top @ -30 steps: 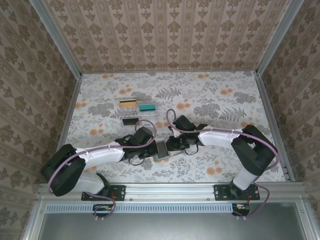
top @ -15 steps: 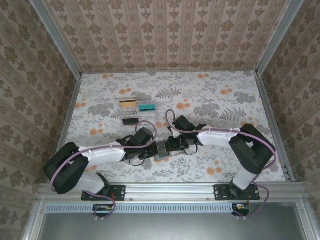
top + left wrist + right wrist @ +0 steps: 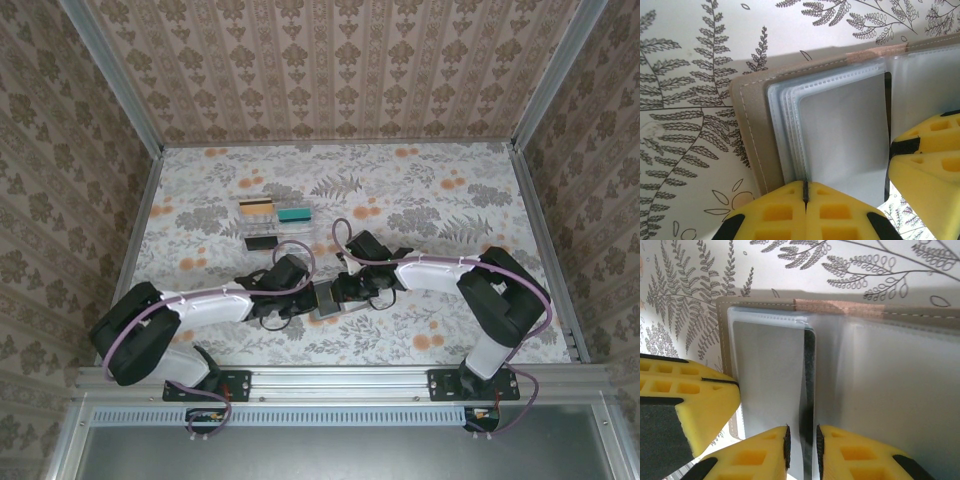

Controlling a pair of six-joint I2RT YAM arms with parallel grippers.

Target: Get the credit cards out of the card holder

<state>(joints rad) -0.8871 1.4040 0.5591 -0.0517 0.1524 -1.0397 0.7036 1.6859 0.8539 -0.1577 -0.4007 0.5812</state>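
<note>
Card holder (image 3: pixel 754 131) pinched by left claw (image 3: pixel 805 192), right claw (image 3: pixel 801 436) part open at it — clear tray (image 3: pixel 265 241) beyond

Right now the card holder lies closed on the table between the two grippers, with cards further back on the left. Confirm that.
Not closed. The left wrist view shows the card holder open, its clear sleeves fanned out. The rest stands: it lies on the table between the left gripper and right gripper, with cards further back on the left.
</note>
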